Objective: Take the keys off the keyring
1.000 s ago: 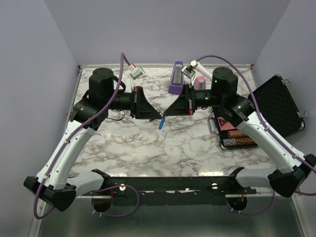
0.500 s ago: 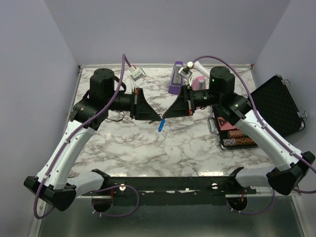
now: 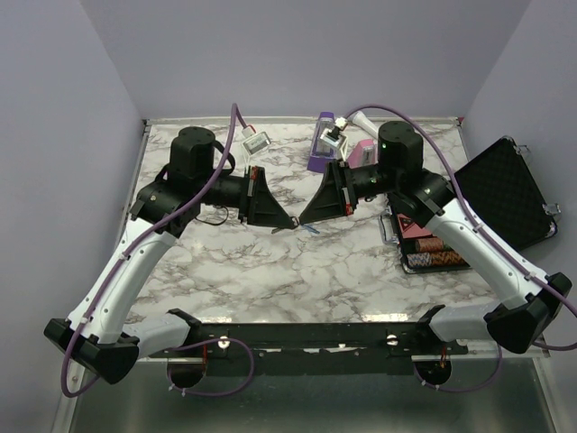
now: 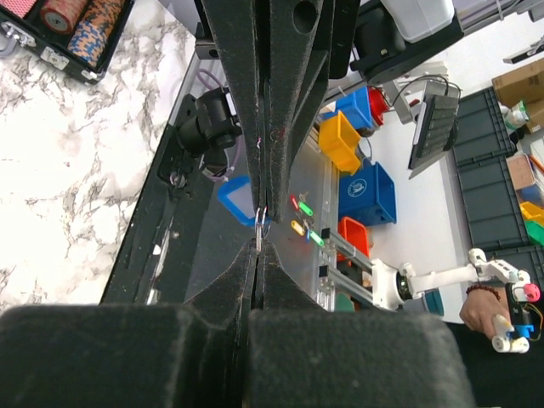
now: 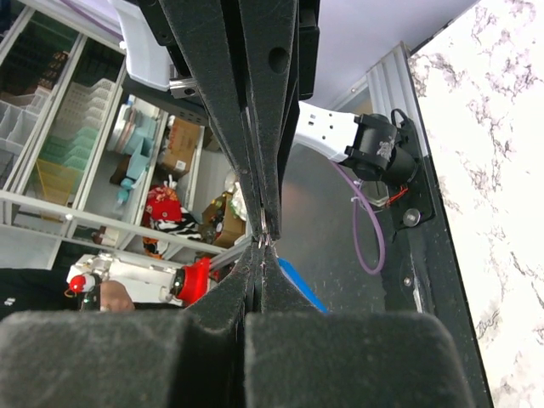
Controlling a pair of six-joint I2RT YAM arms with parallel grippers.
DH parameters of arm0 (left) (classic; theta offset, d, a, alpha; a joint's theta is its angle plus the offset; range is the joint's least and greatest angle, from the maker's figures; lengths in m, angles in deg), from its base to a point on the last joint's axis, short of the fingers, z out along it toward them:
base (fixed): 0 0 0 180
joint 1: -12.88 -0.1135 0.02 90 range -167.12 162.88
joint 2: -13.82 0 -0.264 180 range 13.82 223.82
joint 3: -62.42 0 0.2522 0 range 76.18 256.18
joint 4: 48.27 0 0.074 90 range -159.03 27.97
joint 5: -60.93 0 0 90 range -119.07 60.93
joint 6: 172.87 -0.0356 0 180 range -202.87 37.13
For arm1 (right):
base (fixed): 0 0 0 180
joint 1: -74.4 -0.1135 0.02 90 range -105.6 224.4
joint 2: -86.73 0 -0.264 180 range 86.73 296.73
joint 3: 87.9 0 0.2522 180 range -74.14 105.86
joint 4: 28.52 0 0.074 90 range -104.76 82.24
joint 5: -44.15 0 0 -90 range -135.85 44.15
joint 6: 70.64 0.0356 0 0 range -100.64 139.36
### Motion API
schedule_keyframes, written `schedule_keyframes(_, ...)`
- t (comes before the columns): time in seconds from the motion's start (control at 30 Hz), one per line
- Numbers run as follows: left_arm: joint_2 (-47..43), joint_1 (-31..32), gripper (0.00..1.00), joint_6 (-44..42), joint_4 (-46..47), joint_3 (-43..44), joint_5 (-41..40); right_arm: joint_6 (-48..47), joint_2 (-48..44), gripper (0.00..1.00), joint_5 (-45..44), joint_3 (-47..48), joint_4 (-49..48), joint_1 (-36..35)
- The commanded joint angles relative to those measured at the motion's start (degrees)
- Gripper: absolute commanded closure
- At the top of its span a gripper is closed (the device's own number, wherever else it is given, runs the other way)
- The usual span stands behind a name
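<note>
The two grippers meet tip to tip above the middle of the marble table (image 3: 243,271). My left gripper (image 3: 290,222) is shut on a thin metal keyring (image 4: 259,229), which shows edge-on at its closed tips (image 4: 257,246). My right gripper (image 3: 304,219) is also shut, its tips (image 5: 263,246) pinching the same small metal ring (image 5: 265,228). The tiny blue key (image 3: 312,230) hangs just under the right gripper's tip. Its blue head shows in the left wrist view (image 4: 236,195) and in the right wrist view (image 5: 299,287). Most of the ring is hidden between the fingers.
A purple metronome (image 3: 322,144) and a pink one (image 3: 364,152) stand at the back, behind the right arm. A small white device (image 3: 256,142) is mounted on the left gripper. An open black case (image 3: 509,194) with poker chips (image 3: 435,254) sits at the right edge.
Both grippers have dipped slightly, still tip to tip, and the right arm has leaned further left. The blue key, hanging straight down before, has swung right under the right gripper.
</note>
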Motion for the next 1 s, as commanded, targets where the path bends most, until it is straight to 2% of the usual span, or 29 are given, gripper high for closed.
schedule_keyframes(0.0,0.93,0.42,1.0,-2.76,-2.8,1.95,0.84,-1.06,0.58,0.99,5.04,1.55,1.5,-0.28)
schedule_keyframes(0.13,1.19,0.6,1.0,-2.76,-3.06,2.21,0.31,-2.82,1.29,0.99,4.96,2.96,3.96,-0.37)
schedule_keyframes(0.23,1.11,0.6,1.0,-2.67,-3.06,2.39,-0.48,-3.26,1.55,0.77,4.61,3.49,4.58,-0.37)
schedule_keyframes(0.3,1.11,0.6,1.0,-2.41,-2.8,2.57,-0.83,-3.35,1.46,0.58,3.99,3.66,4.58,-0.37)
schedule_keyframes(0.43,0.93,0.51,1.0,-1.18,-2.1,2.92,-2.06,-3.26,1.2,0.42,1.89,3.84,3.97,-0.37)
schedule_keyframes(0.67,0.14,0.6,1.0,2.07,1.94,2.83,-3.46,-0.89,0.15,0.39,-5.23,3.14,-0.16,-0.37)
schedule_keyframes(0.83,-1.79,0.51,1.0,8.39,10.1,0.03,-8.04,1.66,-1.61,0.39,-13.22,2.78,-4.64,-0.28)
schedule_keyframes(0.97,-3.28,0.51,1.0,11.21,11.96,0.02,-13.57,3.59,-1.17,0.39,-19.02,5.94,-5.97,-0.36)
